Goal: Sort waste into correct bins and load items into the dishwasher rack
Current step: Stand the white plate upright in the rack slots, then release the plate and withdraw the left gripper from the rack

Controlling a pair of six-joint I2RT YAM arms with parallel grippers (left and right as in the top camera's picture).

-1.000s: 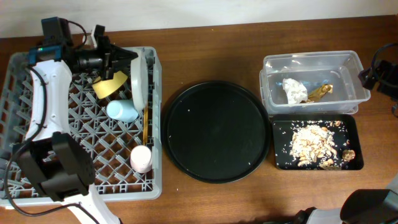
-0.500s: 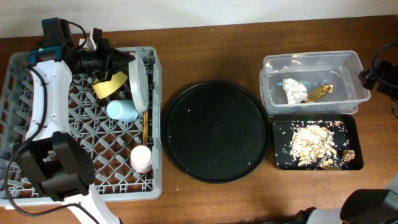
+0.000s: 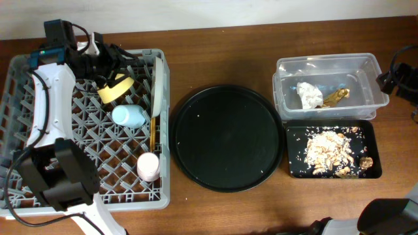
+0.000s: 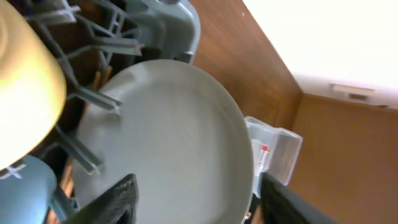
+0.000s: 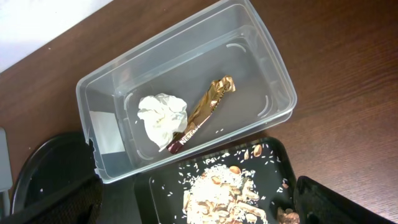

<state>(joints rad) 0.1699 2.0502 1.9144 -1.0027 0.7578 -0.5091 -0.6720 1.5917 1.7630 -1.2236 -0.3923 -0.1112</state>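
From above, the grey dish rack (image 3: 111,189) fills the left of the tabletop (image 3: 228,52). The plate (image 3: 157,85) stands on edge against the rack's right wall. The yellow bowl (image 3: 115,88) lies tilted near the back, the blue cup (image 3: 128,117) sits just in front of it, and the pink cup (image 3: 148,166) sits near the front. The chopsticks (image 3: 152,134) lie along the right side. The left pincer (image 3: 130,59) hangs over the rack's back corner, its jaws apart and clear of the plate. A round black tray (image 3: 228,137) sits in the middle of the tabletop. On the right, the clear tub (image 3: 372,98) holds the tissue (image 3: 309,94) and the gold wrapper (image 3: 336,96). The shallow black tray (image 3: 294,166) in front of it holds the food scraps (image 3: 330,151)

In the left wrist view, both fingers (image 4: 118,202) stand wide apart and grip nothing. The plate's pale face lies beyond them, with the bowl at left

In the right wrist view, the right pincer (image 5: 196,208) hangs spread wide above the tub and the black tray, holding nothing. The tissue and wrapper touch each other inside the tub
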